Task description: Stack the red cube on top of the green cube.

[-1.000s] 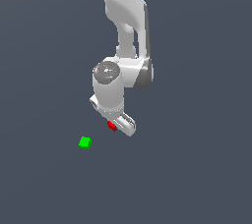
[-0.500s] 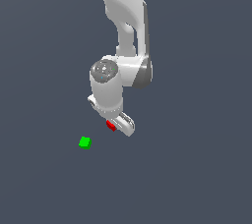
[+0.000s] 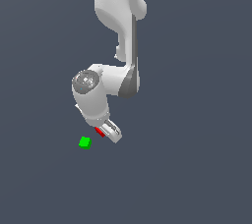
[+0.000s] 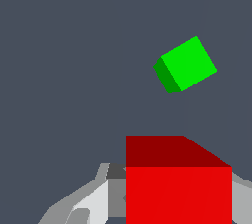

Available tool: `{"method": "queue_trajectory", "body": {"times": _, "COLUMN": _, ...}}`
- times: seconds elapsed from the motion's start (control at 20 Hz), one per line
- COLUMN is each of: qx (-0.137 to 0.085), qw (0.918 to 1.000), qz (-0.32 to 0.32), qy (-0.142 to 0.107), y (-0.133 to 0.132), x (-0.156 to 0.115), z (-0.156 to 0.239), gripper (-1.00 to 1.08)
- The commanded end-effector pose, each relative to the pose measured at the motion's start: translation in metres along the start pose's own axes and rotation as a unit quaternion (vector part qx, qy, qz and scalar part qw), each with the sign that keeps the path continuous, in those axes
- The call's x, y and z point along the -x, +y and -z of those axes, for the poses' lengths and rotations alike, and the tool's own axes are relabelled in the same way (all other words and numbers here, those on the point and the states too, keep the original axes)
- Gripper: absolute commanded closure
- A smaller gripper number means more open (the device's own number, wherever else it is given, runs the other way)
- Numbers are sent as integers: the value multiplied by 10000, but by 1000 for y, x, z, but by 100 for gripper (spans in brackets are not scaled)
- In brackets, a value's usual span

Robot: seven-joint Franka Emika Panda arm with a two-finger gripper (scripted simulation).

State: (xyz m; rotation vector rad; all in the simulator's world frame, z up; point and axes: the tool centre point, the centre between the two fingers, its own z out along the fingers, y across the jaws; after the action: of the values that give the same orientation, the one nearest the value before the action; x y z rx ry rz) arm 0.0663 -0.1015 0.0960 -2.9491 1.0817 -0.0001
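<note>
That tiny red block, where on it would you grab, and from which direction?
On two opposite flat side faces, coming down from above. The red cube is plain and square-sided, so parallel faces suit the two fingers. The gripper looks to hold it just so, with a finger on either side. That leaves its underside bare for setting onto the green cube.

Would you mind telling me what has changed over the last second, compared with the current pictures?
The gripper, shut on the red cube, has drifted a little toward the exterior view's left, closer to the green cube. The grip on the red cube is unchanged, and the green cube has stayed where it was, not yet under the red one.
</note>
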Motion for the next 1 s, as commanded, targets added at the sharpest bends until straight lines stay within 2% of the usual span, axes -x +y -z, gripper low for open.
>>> {"method": "queue_trajectory", "body": {"times": 0.0, "qx": -1, "qw": 10000, "qz": -2, "qy": 3, "y": 9, "x": -16, "z": -7, "gripper": 108}}
{"method": "queue_trajectory", "body": {"times": 0.45, "qx": -1, "qw": 10000, "qz": 0, "qy": 1, "y": 34, "x": -63, "z": -28, "gripper": 108}}
{"method": "queue_trajectory", "body": {"times": 0.95, "qx": 1, "qw": 10000, "qz": -2, "qy": 0, "y": 41, "x": -77, "z": -34, "gripper": 108}}
